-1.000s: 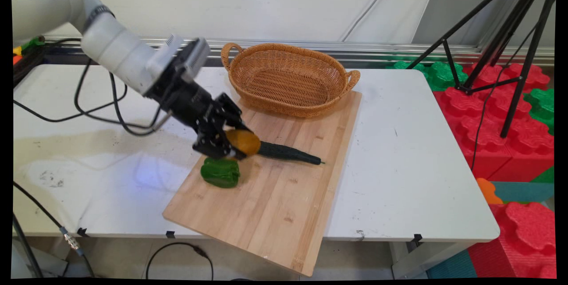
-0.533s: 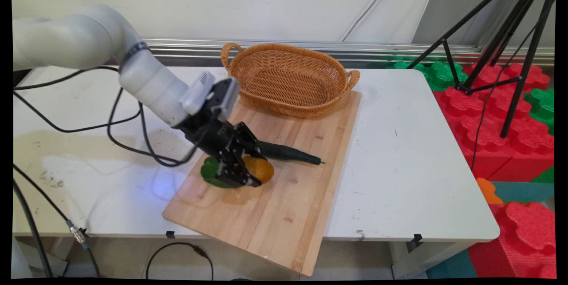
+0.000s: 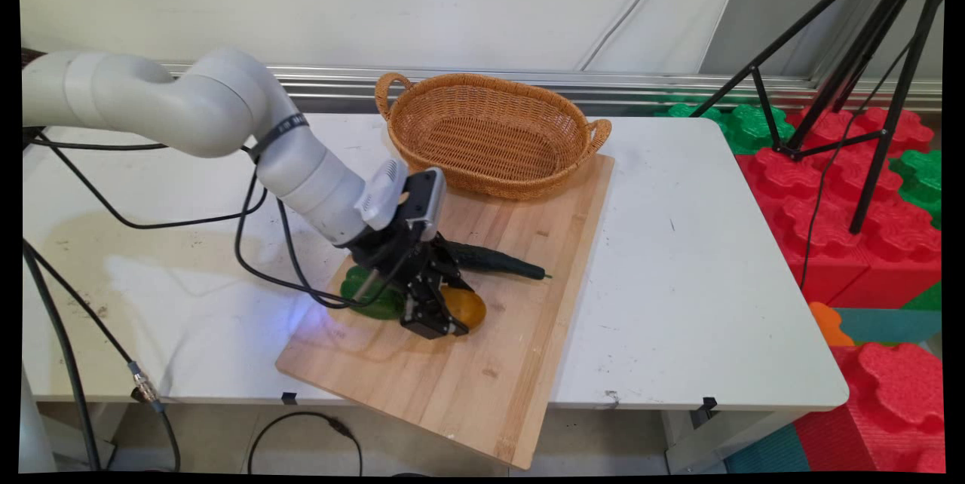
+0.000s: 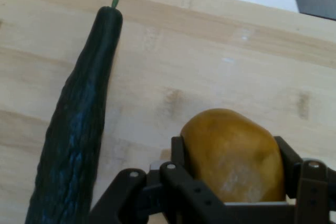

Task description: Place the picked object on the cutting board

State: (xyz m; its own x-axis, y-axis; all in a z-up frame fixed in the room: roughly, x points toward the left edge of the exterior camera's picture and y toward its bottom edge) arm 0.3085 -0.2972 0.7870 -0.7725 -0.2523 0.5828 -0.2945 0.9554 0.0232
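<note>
Presently, the claw [image 3: 451,317] is clamping a yellow-orange potato [image 4: 233,156] between its two fingers [image 4: 181,153], which are spread only as wide as the potato's body. The potato is bulging forward past the fingertips, its long axis lying along the claw's own line; in the main view it is sitting low over the wooden cutting board [image 3: 482,363], though contact with the wood cannot be told. A dark green cucumber [image 4: 73,129] is lying on the board just beside the claw at 1 o'clock in the main view, its long axis running roughly from 9 to 3 o'clock, its stem tip toward 3. A green bell pepper [image 3: 369,301] is resting on the board at the claw's 9 o'clock, partly hidden by the linkage. A wicker basket [image 3: 490,137] is standing at 12 o'clock, its near rim overlapping the board's far end. The board is lying on the white table [image 3: 678,280]. Red and green foam blocks [image 3: 844,197] and a black tripod [image 3: 867,92] are standing at 3 o'clock, off the table.
</note>
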